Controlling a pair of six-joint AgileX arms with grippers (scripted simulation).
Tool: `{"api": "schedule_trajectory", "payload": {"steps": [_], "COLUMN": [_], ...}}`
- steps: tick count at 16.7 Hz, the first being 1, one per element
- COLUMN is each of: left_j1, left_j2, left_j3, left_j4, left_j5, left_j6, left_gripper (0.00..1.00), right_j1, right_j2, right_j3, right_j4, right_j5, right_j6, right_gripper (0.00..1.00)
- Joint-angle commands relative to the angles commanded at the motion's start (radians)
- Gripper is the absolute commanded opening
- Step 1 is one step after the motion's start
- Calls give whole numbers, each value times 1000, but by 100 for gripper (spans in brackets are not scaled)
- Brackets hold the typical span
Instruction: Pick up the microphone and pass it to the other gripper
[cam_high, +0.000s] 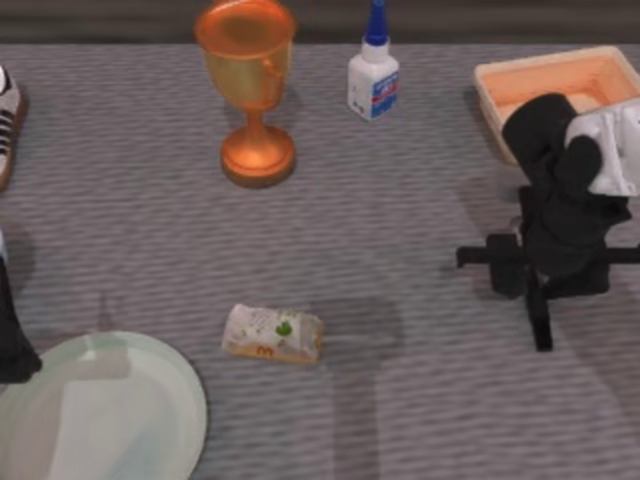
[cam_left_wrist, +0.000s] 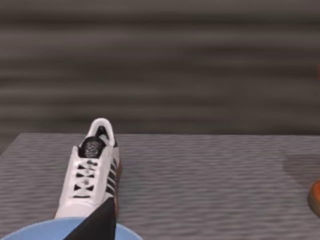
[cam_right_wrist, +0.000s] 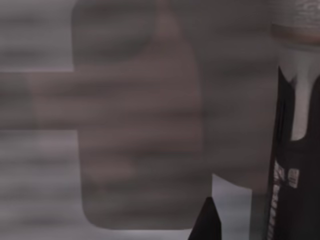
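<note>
Beginning with the left gripper (cam_high: 12, 352): waits low at the left edge of the table (cam_high: 420, 200), just beside the pale plate (cam_high: 150, 440) in the near left corner. Not possible to tell whether spread or pressed together. Looks idle, as the receiver of the later hand-over.

Moving to the right: a white shoe (cam_high: 8, 115) with dark stripes at the far left edge. Then an orange goblet (cam_high: 250, 90), upright near the far edge. Then a wrapped sandwich (cam_high: 273, 334) lying flat, near the middle and closer to the near edge. Then a white glue bottle (cam_high: 373, 78) with a blue cap at the far edge. Then an orange tray (cam_high: 500, 75) in the far right corner.

At the right edge, in front of the tray: the right gripper (cam_high: 540, 265), pointing down, with a pale grey block on the wrist. Again impossible to tell whether open or clamped.

Directly under it lies the microphone (cam_high: 541, 315), with the slim black handle sticking out toward the near edge and the head hidden below the arm. Seen from the right wrist as a black stick with small white markings and a paler upper part. Cannot tell if touching the gripper or only just beside it.

Probably the pick-up step, with the hand-over not yet begun. Calls next for a firm grip on the handle, a straight lift, then a carry toward the middle to meet the left gripper, leaving enough handle free for the second grip.
</note>
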Motion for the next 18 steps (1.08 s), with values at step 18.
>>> {"api": "schedule_trajectory", "payload": {"steps": [18], "left_j1": [0], "left_j2": [0], "left_j3": [0], "left_j4": [0], "left_j5": [0], "left_j6": [0], "left_gripper": [100], "right_j1": [-1], "right_j2": [-229], "right_j3": [-204], "right_j4": [867], "right_j5": [-286], "right_j6": [-201], "right_gripper": [0]}}
